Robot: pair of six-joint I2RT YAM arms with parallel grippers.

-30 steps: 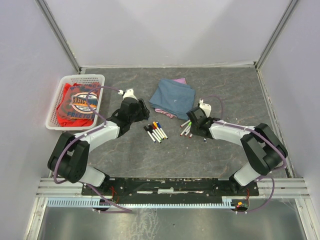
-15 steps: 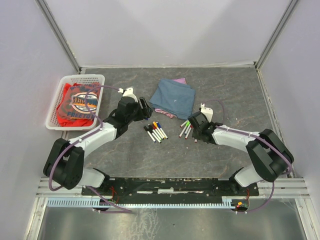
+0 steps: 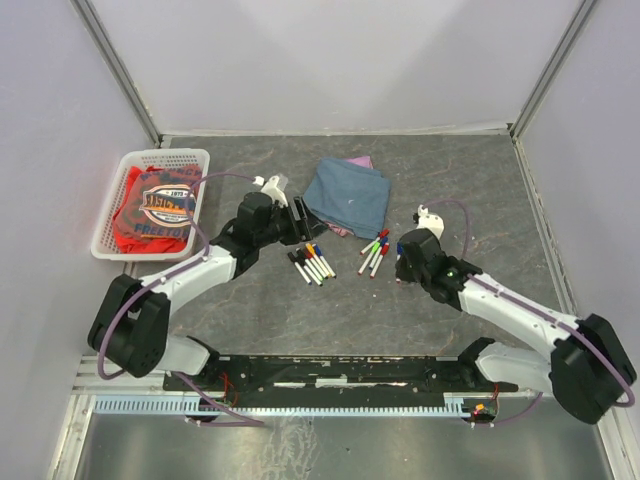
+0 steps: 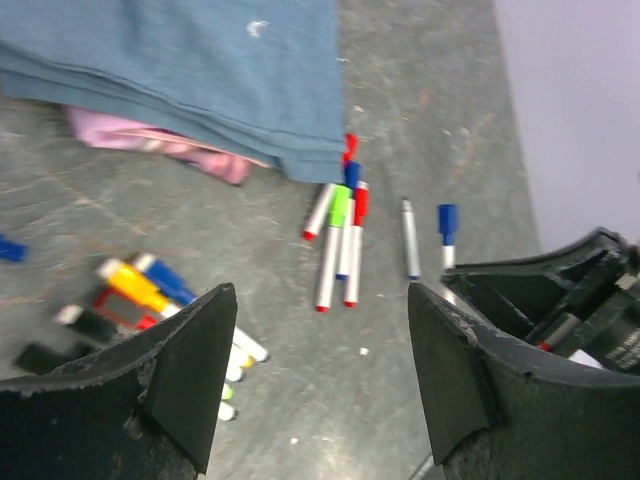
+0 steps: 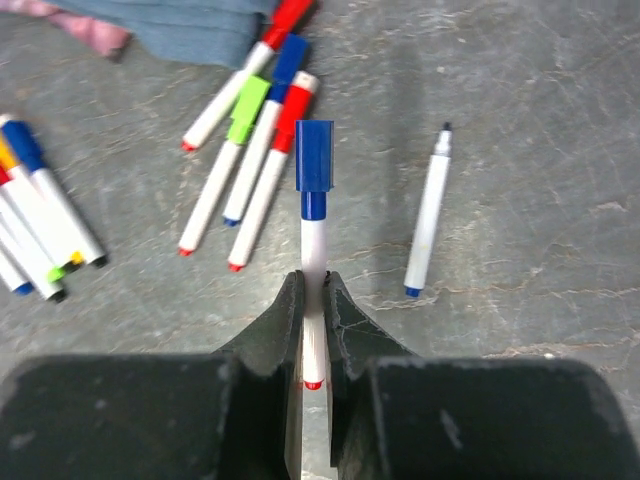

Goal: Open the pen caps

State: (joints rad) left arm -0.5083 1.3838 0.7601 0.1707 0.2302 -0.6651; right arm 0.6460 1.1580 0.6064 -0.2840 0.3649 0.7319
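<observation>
Alignment matters most: the right end effector [image 5: 313, 285] pinches the white barrel of a pen [image 5: 313, 235], its blue cap [image 5: 314, 155] jutting past the fingertips [image 5: 288, 305] over the grey surface [image 5: 540, 150], near the loose pens [image 5: 245, 112] by the blue cloth [image 5: 190, 20]. The left end effector [image 4: 317, 300] hangs wide and empty (well short of the cap). It should, I think, close on the cap alone and pull straight along the barrel.

Grey table [image 3: 470, 180]: pens [image 3: 312, 264], blue cloth [image 3: 347, 195], white basket [image 3: 165, 154]
</observation>
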